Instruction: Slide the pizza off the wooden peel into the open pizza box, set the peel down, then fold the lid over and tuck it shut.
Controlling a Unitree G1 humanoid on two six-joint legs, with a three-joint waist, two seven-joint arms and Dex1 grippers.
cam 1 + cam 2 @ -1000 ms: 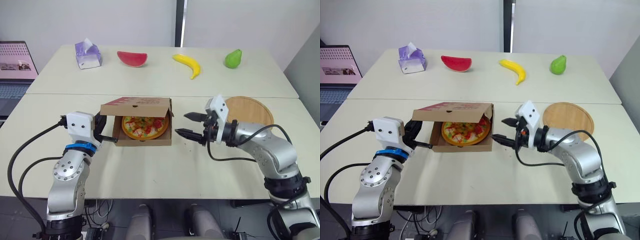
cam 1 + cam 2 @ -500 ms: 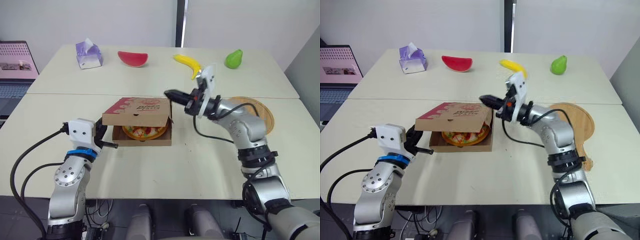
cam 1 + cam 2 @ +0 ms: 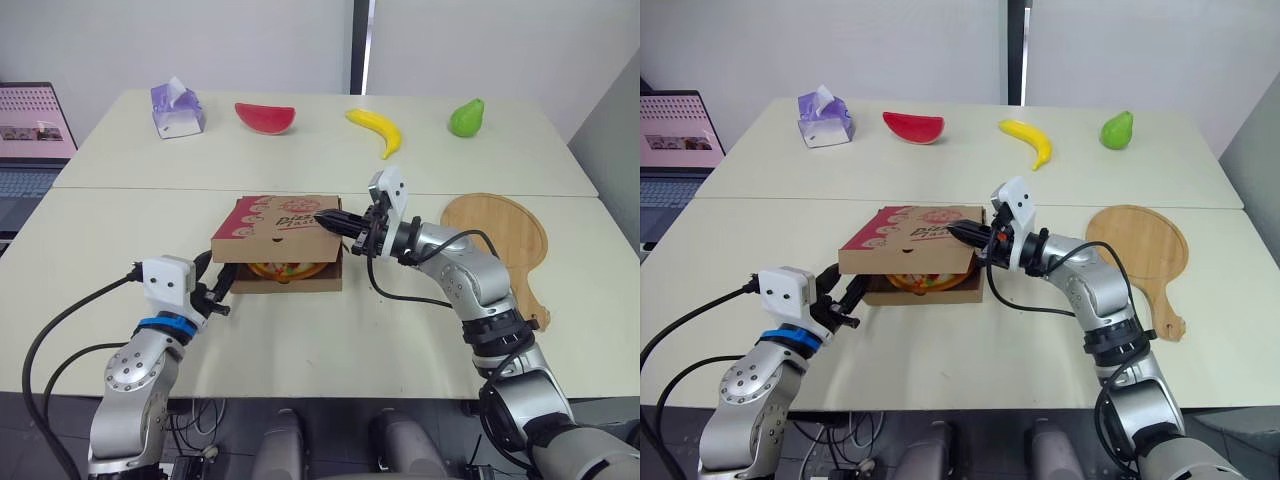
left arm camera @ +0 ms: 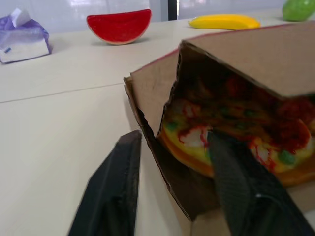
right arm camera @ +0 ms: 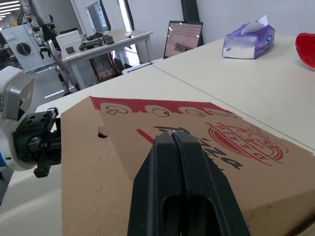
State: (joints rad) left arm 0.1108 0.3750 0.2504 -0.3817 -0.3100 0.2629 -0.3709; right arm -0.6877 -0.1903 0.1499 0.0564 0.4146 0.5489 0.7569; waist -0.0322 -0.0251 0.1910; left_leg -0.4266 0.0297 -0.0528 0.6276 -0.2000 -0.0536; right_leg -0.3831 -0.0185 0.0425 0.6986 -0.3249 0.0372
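Note:
The pizza box [image 3: 290, 282] sits mid-table with its printed lid [image 3: 285, 217] folded down almost flat, a narrow gap left at the front. The pizza [image 4: 197, 140] shows inside through that gap. My right gripper [image 3: 335, 220] is shut, its fingertips [image 5: 172, 133] resting on top of the lid near its right edge. At the box's left front corner my left gripper [image 3: 215, 293] is open; in the left wrist view the box's side wall stands between its fingers [image 4: 118, 182]. The wooden peel [image 3: 495, 235] lies flat on the table to the right, bare.
Along the far table stand a purple tissue pack [image 3: 177, 108], a red watermelon slice [image 3: 265, 116], a banana [image 3: 376, 130] and a green pear [image 3: 465, 117]. A laptop [image 3: 30, 130] is at the far left. A seam between two tables runs just behind the box.
My right gripper shut, swung up from beside the box and came down onto the lid, which dropped from raised to almost flat. The left gripper opened at the box's left corner.

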